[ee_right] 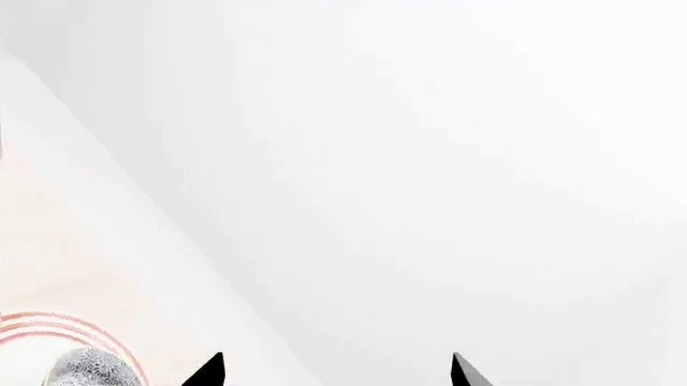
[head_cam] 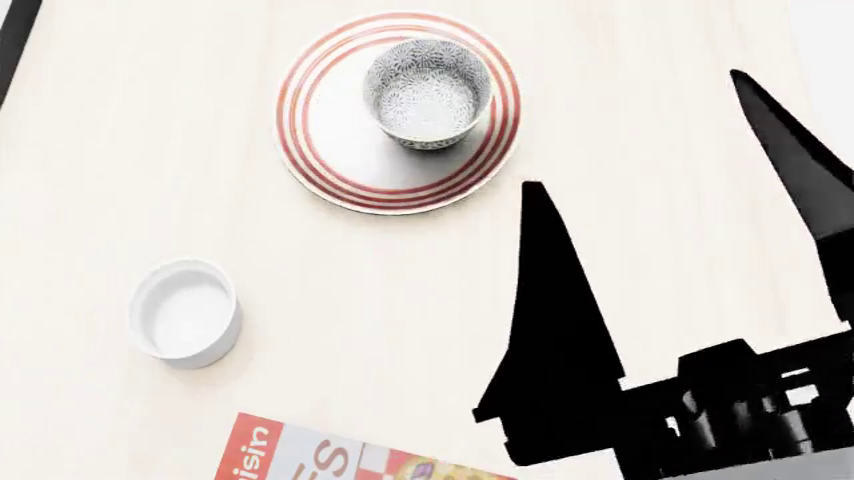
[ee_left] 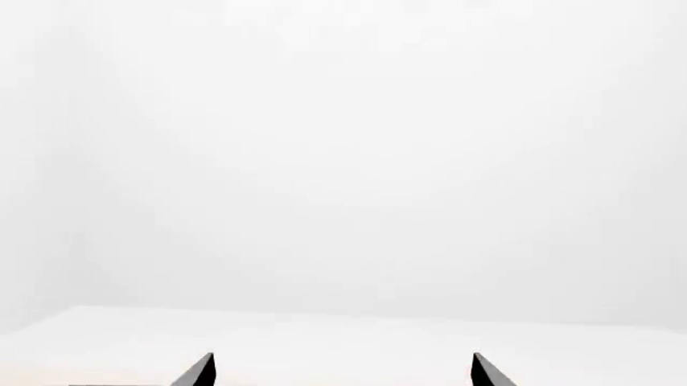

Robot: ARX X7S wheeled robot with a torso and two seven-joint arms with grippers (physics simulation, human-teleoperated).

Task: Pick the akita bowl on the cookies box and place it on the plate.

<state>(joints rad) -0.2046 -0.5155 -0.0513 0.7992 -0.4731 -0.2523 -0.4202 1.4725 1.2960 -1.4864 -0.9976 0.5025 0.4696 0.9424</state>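
Observation:
The akita bowl (head_cam: 429,92), finely patterned grey on white, stands upright on the red-ringed plate (head_cam: 327,150), off-centre toward its far right side. My right gripper (head_cam: 635,130) is open and empty, its black fingers spread wide to the right of the plate and clear of the bowl. The right wrist view catches the bowl (ee_right: 92,368) and the plate's red rings (ee_right: 64,328) beside the open right gripper (ee_right: 336,358). A corner of the red-and-white cookies box (head_cam: 334,460) shows at the near edge, with nothing on the visible part. My left gripper (ee_left: 343,358) is open, facing a blank white wall.
A plain white cup (head_cam: 184,312) stands on the pale wooden table (head_cam: 400,300), left of centre, between the plate and the cookies box. The table's left edge (head_cam: 16,40) shows at the far left corner.

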